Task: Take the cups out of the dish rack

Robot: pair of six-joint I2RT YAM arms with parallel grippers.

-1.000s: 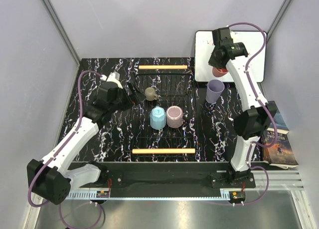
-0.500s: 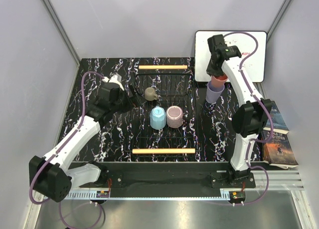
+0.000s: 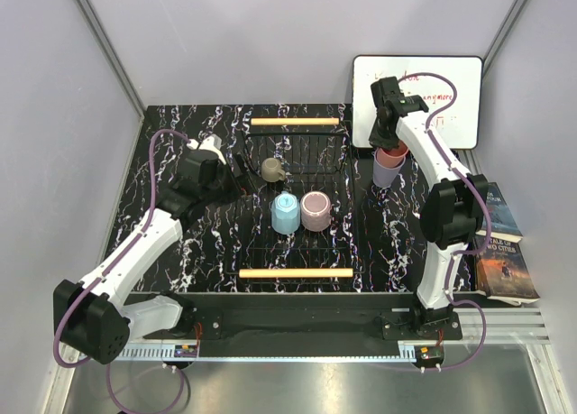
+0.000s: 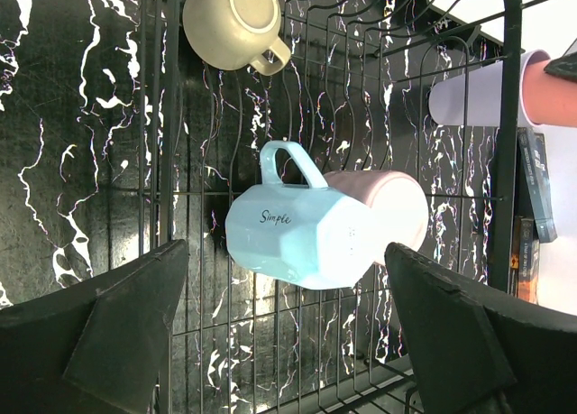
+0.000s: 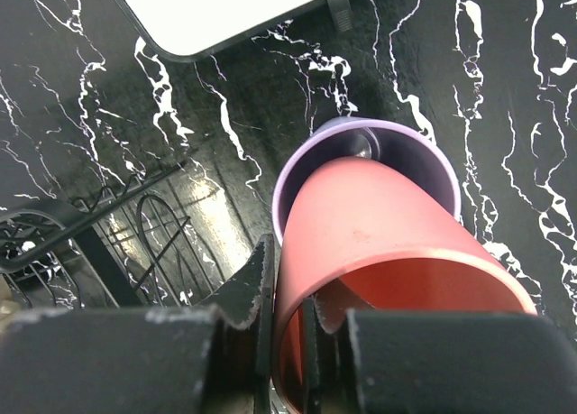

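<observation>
Jaws of right gripper [image 5: 293, 317] pinch coral pink cup [image 5: 379, 243] by its rim, base tilted into lavender purple cup [image 3: 388, 172] on surface [image 3: 225, 243] beside black wire dish rack [image 3: 297, 252]. Left gripper [image 4: 288, 328] wide, light blue cup [image 4: 306, 238] dead ahead.

In the right wrist view, most of the lavender cup [image 5: 350, 139] is being hidden by the coral cup [image 5: 388, 243], whose near rim is being cut off by the bottom edge and the blurred right gripper [image 5: 293, 301]. In the left wrist view, part of the mauve cup [image 4: 392, 207] is being covered by the light blue cup [image 4: 306, 238]. The writing on the far-right whiteboard [image 3: 464, 125] is being rendered too small to read and partly blocked by the right arm [image 3: 424, 152].
</observation>
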